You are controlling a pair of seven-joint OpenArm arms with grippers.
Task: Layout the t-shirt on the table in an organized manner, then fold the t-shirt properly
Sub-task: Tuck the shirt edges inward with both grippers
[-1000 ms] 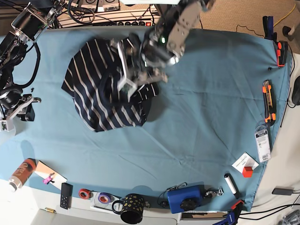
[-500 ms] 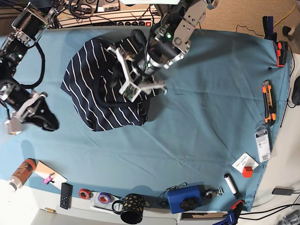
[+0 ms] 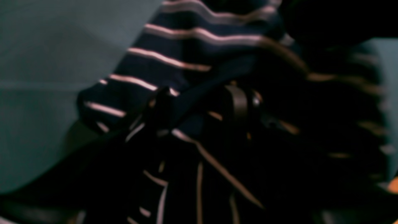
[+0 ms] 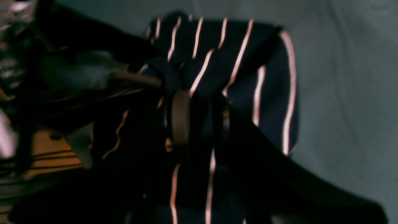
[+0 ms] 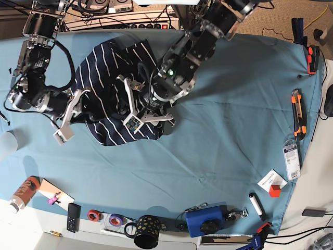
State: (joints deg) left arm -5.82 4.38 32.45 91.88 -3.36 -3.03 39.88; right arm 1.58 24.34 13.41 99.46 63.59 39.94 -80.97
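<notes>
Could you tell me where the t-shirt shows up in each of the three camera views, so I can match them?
Base view: the t-shirt lies bunched in the upper left part of the table, between the two arms.
Left wrist view: it fills the centre and right, striped folds against teal at the left.
Right wrist view: it fills the centre, with teal cloth to the right.
Shared landmark: the thin white stripes on navy against the teal table cover.
</notes>
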